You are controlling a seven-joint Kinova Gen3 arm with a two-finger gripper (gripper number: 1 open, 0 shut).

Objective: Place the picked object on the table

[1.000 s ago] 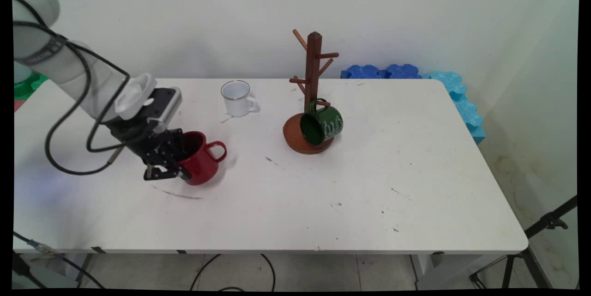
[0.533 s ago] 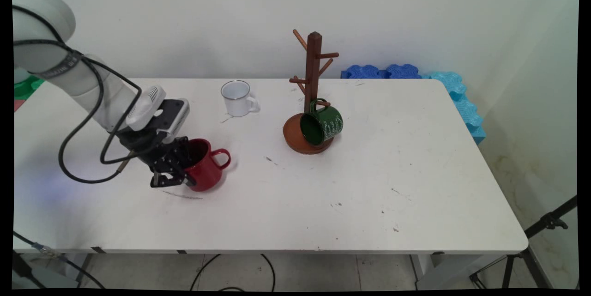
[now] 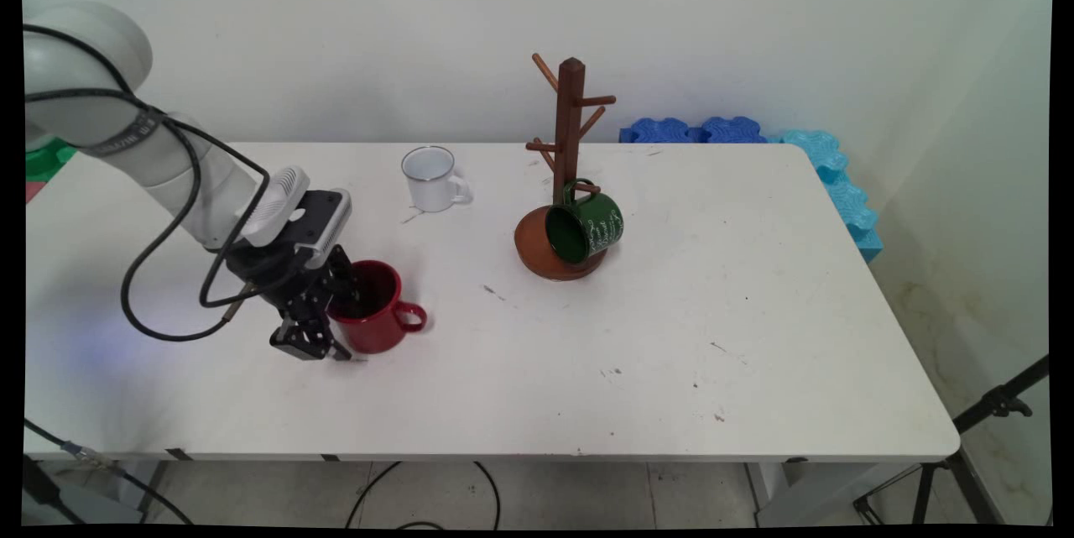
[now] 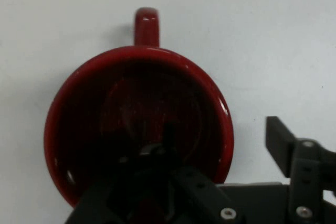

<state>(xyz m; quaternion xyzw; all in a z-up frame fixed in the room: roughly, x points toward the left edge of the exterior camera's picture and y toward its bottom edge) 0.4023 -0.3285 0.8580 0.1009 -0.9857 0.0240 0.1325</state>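
Note:
A red mug (image 3: 377, 328) stands upright on the white table (image 3: 587, 353), left of centre, its handle pointing right. My gripper (image 3: 332, 323) straddles the mug's left wall. In the hand view one finger (image 4: 168, 135) reaches down inside the red mug (image 4: 105, 108) and the other finger (image 4: 279, 140) stands outside the rim, with a gap on each side of the wall. The gripper (image 4: 223, 134) is open and neither finger presses the mug.
A wooden mug tree (image 3: 569, 143) on a round base stands mid-table with a green mug (image 3: 585, 227) hanging from a low peg. A white mug (image 3: 431, 178) sits behind. Blue foam pieces (image 3: 755, 135) line the far right edge.
The red mug, held tilted before, has moved right and down with the gripper and now stands upright on the table. The fingers have spread off its wall.

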